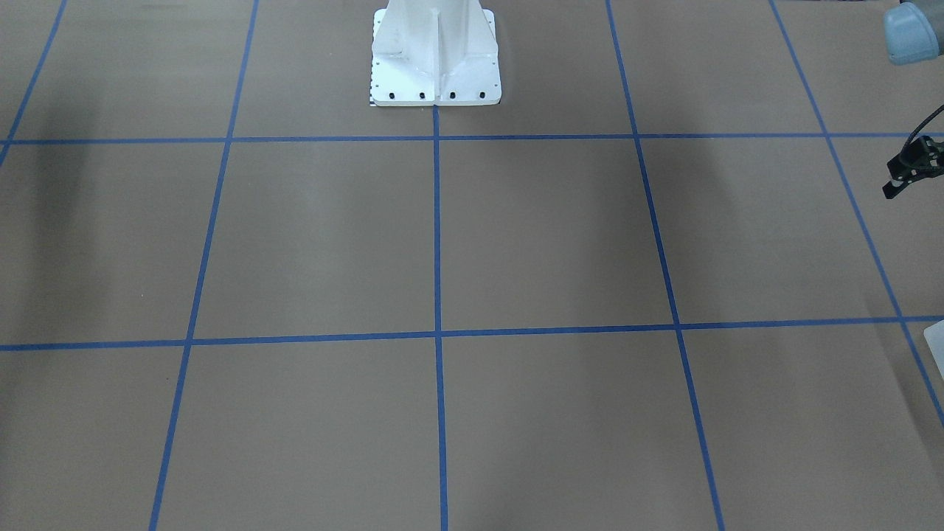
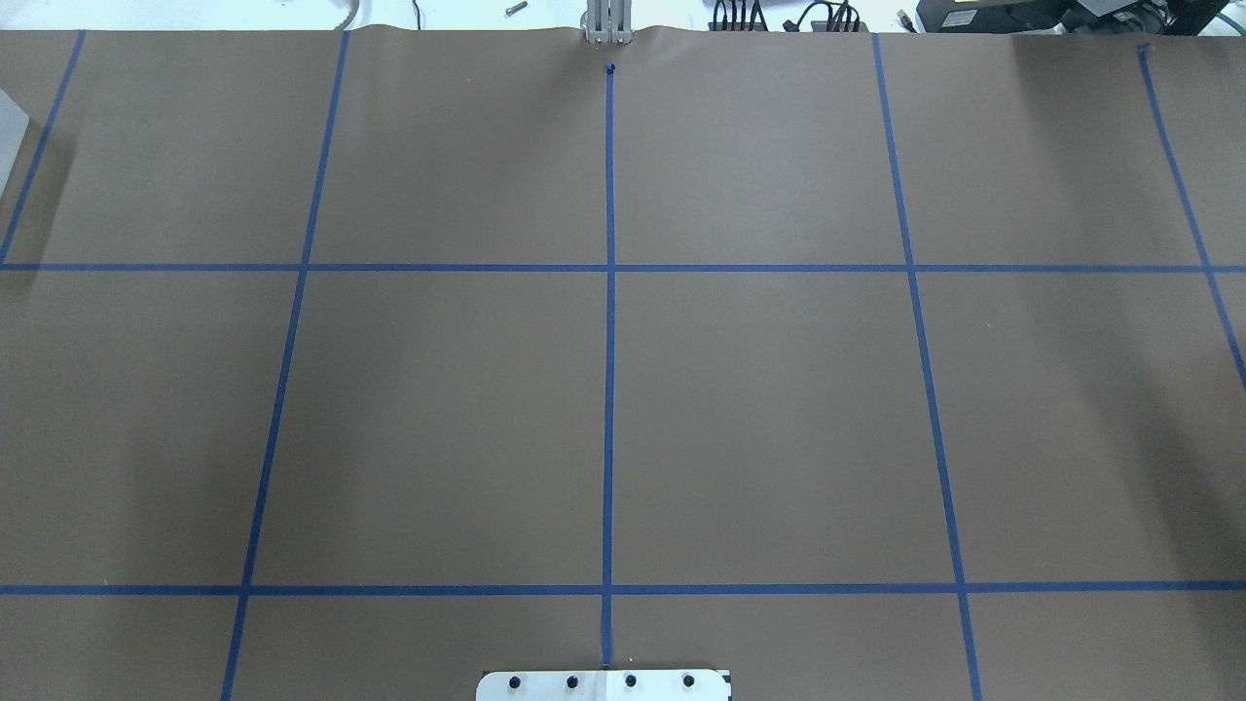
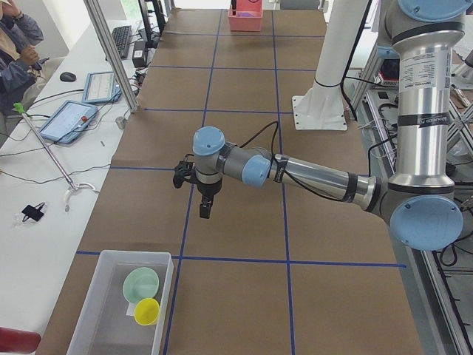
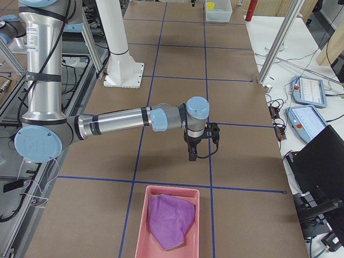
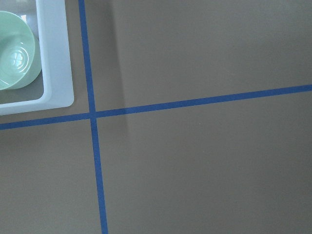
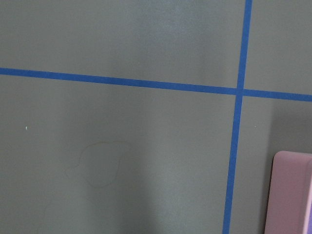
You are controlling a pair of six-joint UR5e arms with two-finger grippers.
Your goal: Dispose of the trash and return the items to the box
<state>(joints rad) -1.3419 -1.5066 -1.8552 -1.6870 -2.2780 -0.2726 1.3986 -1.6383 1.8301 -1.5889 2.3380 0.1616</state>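
Note:
The pale translucent box (image 3: 140, 255) stands on the table near the exterior left camera. In it lie the mint-green bowl (image 3: 141, 285) and the yellow cup (image 3: 147, 311). The left wrist view shows a corner of the box (image 5: 57, 73) with the bowl (image 5: 14, 56) inside. My left gripper (image 3: 206, 208) hangs above bare table, beyond the box and apart from it; I cannot tell if it is open or shut. My right gripper (image 4: 192, 156) hangs above the table beyond a pink tray; I cannot tell its state either.
A pink tray (image 4: 152, 200) at the right end holds a purple cloth (image 4: 170, 220); its corner shows in the right wrist view (image 6: 292, 195). The white robot base (image 1: 435, 74) stands at the table's middle edge. Operators' tablets and cables lie on side tables.

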